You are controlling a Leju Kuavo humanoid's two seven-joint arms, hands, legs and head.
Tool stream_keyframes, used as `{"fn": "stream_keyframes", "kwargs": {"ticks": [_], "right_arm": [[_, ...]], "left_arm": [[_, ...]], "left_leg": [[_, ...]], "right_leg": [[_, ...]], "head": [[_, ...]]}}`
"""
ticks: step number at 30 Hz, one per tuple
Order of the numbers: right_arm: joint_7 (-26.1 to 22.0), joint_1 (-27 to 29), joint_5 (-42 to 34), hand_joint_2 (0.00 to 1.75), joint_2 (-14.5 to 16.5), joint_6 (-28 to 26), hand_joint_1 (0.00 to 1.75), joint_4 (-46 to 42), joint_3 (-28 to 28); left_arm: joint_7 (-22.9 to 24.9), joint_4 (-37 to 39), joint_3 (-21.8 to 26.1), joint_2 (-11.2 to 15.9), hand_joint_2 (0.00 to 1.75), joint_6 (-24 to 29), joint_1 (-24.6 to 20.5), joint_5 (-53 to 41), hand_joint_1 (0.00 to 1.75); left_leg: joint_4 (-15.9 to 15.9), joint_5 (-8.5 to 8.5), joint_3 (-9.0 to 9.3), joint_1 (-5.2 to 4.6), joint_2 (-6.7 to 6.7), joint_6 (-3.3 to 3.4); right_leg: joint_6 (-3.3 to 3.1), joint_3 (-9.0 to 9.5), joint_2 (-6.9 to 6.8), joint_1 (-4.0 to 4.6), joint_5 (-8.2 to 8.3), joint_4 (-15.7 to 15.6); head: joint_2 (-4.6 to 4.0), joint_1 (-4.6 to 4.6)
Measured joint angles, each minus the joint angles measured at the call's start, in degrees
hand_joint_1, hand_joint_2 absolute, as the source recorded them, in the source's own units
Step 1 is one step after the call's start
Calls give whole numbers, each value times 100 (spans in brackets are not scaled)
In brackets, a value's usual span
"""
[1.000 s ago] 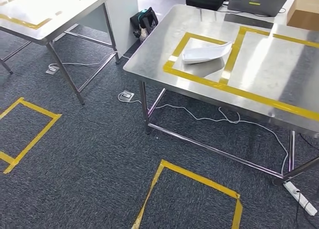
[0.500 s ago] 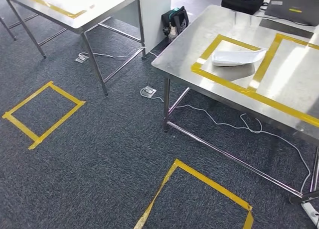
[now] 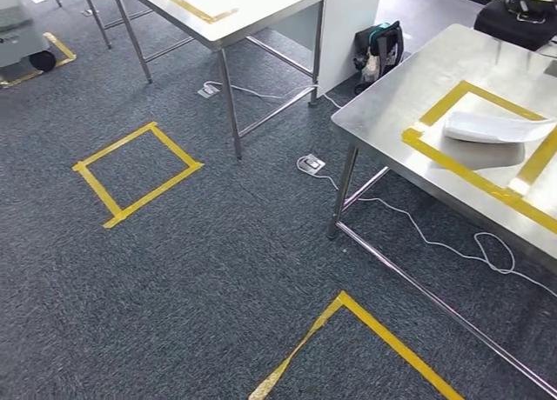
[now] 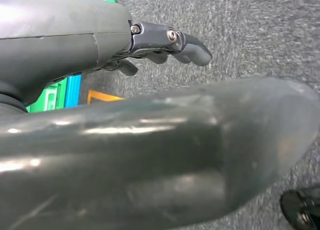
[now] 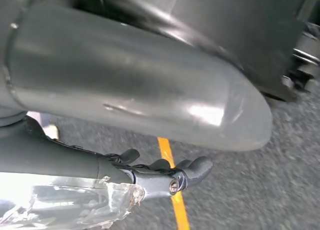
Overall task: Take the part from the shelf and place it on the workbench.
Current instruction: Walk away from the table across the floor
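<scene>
Camera shift: since the earlier head pictures the whole scene has slid to the right, so the robot has turned left; the things themselves lie as they did.
Landmark: the steel counter [image 3: 420,96] on the right of the head view, marked with yellow tape [image 3: 459,170] in rectangles.
White tray: the shallow white tray [image 3: 493,127] rests on the counter inside the taped rectangle nearest its corner, which looks like a marked spot for setting things down.
Second counter: another steel counter [image 3: 263,13] stands well apart from the landmark counter, across the carpet and further back, also taped.
Floor marks: a yellow taped square [image 3: 135,174] lies on the carpet well to the left of the landmark counter, and the corner of another taped square [image 3: 368,330] lies just before it; they are probably standing spots for the robot.
Bag: a dark bag [image 3: 381,48] sits on the floor beyond the landmark counter's far corner.
Left hand: the left hand [image 4: 166,45] hangs over the carpet, fingers straight and apart, holding nothing.
Right hand: the right hand [image 5: 166,175] hangs likewise over the carpet and a strip of yellow tape, fingers loosely extended, nothing in it.
Part: what seems to be the shelf, with green crates, shows at the edge of the left wrist view, but no part can be made out, so its place relative to either hand cannot be told.
Judgement: the robot seems to be turning towards the shelf, with the pick-up not yet begun.
</scene>
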Motion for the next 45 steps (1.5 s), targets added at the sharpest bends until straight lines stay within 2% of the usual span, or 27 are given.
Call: {"fn": "stream_keyframes", "kwargs": {"ticks": [2, 3, 5, 7, 9, 11, 13, 15, 16, 17, 18, 20, 22, 24, 25, 26, 29, 31, 32, 33, 35, 37, 39, 40, 42, 43, 45], "right_arm": [[29, -18, -17, 0, 1, 72, 0, 0, -7], [45, -25, -21, 0, 1, 104, 0, 0, -11], [65, -28, -17, 0, 3, 141, 0, 0, -19], [76, -12, -7, 0, 4, 136, 0, 0, -23], [85, -6, 0, 0, 5, 116, 0, 0, -29], [91, -20, 5, 0, 10, 104, 0, 0, -33], [103, -36, 13, 0, 17, 87, 0, -1, -33], [126, -44, 34, 0, 22, 58, 0, -2, -33], [136, -49, 46, 0, 23, 48, 0, -2, -33], [142, -57, 55, 0, 26, 42, 0, -2, -33], [145, -66, 60, 0, 31, 40, 0, -3, -33], [147, -72, 65, 0, 43, 39, 0, -4, -32], [155, -61, 83, 0, 48, 42, 0, -4, -31], [167, -49, 139, 0, 48, 64, 0, -4, -27], [169, -48, 176, 0, 48, 83, 0, -4, -19], [163, -49, 209, 0, 48, 100, 0, -4, -7], [142, -59, 260, 0, 48, 118, 0, -4, 27], [138, -68, 269, 0, 48, 116, 0, -4, 44], [136, -74, 272, 0, 49, 114, 0, -5, 51], [133, -79, 276, 0, 50, 112, 0, -5, 57], [124, -76, 292, 0, 56, 99, 0, -7, 71], [119, -63, 311, 0, 62, 89, 0, -6, 86], [122, -58, 325, 0, 63, 93, 0, -5, 94], [128, -61, 331, 0, 63, 107, 0, -5, 98], [151, -71, 351, 0, 63, 154, 0, -6, 112], [164, -74, 361, 0, 63, 176, 0, -7, 124], [181, -74, 374, 0, 63, 195, 0, -7, 145]], "left_arm": [[31, 1, -50, -65, 0, 13, -3, -111, 0], [47, 1, -75, -103, 0, 19, 0, -149, 0], [73, 1, -122, -188, 0, 27, -21, -186, 0], [80, 0, -157, -266, 0, 28, -74, -203, 0], [80, 0, -184, -326, 0, 19, -102, -231, 0], [80, 0, -203, -367, 0, 11, -98, -249, 0], [80, 0, -213, -396, 0, 10, -111, -252, 0], [77, 0, -216, -421, 0, 5, -148, -252, 0], [74, 0, -216, -432, 0, 0, -157, -250, 0], [71, 0, -216, -440, 0, -5, -156, -249, 0], [69, 0, -216, -446, 0, -9, -142, -246, 0], [68, 0, -215, -449, 0, -15, -126, -243, 0], [56, 0, -214, -454, 0, -24, -135, -227, 0], [15, 0, -209, -445, 0, -46, -136, -175, 0], [-13, 0, -199, -431, 0, -64, -126, -136, 0], [-37, 0, -183, -412, 0, -84, -113, -96, 0], [-62, 0, -130, -356, 0, -133, -95, -17, 0], [-64, 0, -109, -326, 0, -148, -90, -6, 0], [-65, 0, -99, -311, 0, -152, -78, -3, 0], [-66, 1, -86, -300, 0, -157, -63, 7, 0], [-61, 1, -50, -285, 0, -168, -42, 37, 0], [-62, 1, -19, -276, 0, -175, -55, 60, 0], [-83, 0, 3, -266, 0, -175, -69, 70, 0], [-99, 0, 14, -257, 0, -175, -65, 74, 0], [-132, 0, 36, -236, 0, -175, -48, 74, 0], [-145, 0, 43, -227, 0, -175, -47, 72, 0], [-161, 0, 57, -218, 0, -174, -81, 63, 0]], "left_leg": [[-9, 35, -38, 24, -115, -73], [15, 20, -61, 24, -67, -102], [339, -198, -227, 9, 231, -152], [1078, -599, -578, 4, 563, -190], [1620, -774, -820, 25, 655, -221], [1386, -558, -660, 48, 715, -234], [624, -241, -218, 47, 1008, -235], [124, -133, 53, 27, 1243, -169], [49, -151, 75, 13, 1251, -128], [48, -153, 64, 9, 1153, -71], [39, -148, 60, 12, 1078, -37], [25, -116, 57, 26, 926, 40], [22, -94, 36, 26, 771, 100], [24, -84, 20, 14, 592, 125], [25, -80, 19, 10, 500, 125], [27, -74, 22, 8, 406, 119], [39, -54, 16, -1, 162, 65], [37, -33, -12, 2, 42, -5], [25, -15, -28, 15, -18, -45], [27, -7, -43, 27, -6, -75], [227, -146, -149, 18, 248, -125], [847, -512, -441, 7, 568, -169], [1517, -782, -762, 24, 647, -211], [1635, -770, -818, 35, 659, -226], [1210, -450, -592, 58, 745, -248], [830, -261, -381, 63, 899, -255], [227, -87, -67, 51, 1156, -218]], "right_leg": [[-55, 29, -88, 17, 10, -19], [-94, 46, -155, 17, 29, -30], [-158, 58, -319, 3, 69, -60], [-181, 47, -511, 11, 76, -66], [-185, 35, -712, 16, 72, -65], [-176, 38, -876, 12, 66, -64], [-133, 56, -1006, 30, 40, -53], [-62, 56, -1138, 74, 0, -41], [-29, 61, -1208, 92, -19, -42], [-1, 88, -1287, 90, -31, -52], [30, 111, -1289, 76, -58, -43], [80, 39, -1024, 43, -267, 218], [96, -293, -652, 30, -661, 931], [83, -633, -535, 35, -878, 1574], [69, -681, -519, 36, -819, 1616], [53, -611, -496, 35, -648, 1414], [9, -123, -151, 11, -88, 288], [-27, -15, -39, 18, -14, 28], [-58, 1, -108, 26, 3, 21], [-95, 18, -171, 31, 23, 4], [-168, 55, -312, 24, 72, -45], [-206, 58, -471, 27, 90, -67], [-219, 53, -649, 32, 82, -66], [-219, 53, -735, 32, 74, -65], [-196, 70, -884, 26, 51, -64], [-171, 85, -948, 32, 34, -61], [-103, 84, -1069, 68, -26, -34]], "head": [[0, -1], [0, -4], [0, -38], [0, -72], [0, -74], [0, -76], [0, -85], [0, -80], [0, -72], [0, -58], [0, -47], [0, -23], [0, 10], [0, 23], [0, 27], [0, 27], [0, 26], [0, 20], [0, 17], [0, 19], [0, -3], [0, -29], [0, -33], [0, -33], [0, -33], [0, -36], [0, -35]]}}
